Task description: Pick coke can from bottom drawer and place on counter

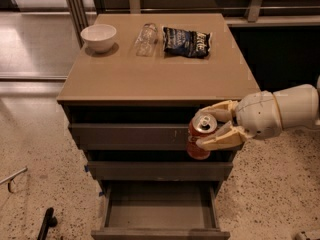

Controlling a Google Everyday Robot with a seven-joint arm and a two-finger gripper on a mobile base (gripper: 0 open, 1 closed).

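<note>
The red coke can (199,136) with its silver top is held upright in my gripper (209,126), whose two cream fingers (219,139) are shut on its sides. The can hangs in front of the upper drawers, just below the front edge of the tan counter (150,74). The arm comes in from the right. The bottom drawer (159,211) is pulled open below and its tray looks bare.
On the counter stand a white bowl (98,36) at the back left, a clear plastic bottle (145,38) lying on its side, and a dark chip bag (187,41) at the back. Speckled floor surrounds the cabinet; a dark object (46,224) lies at lower left.
</note>
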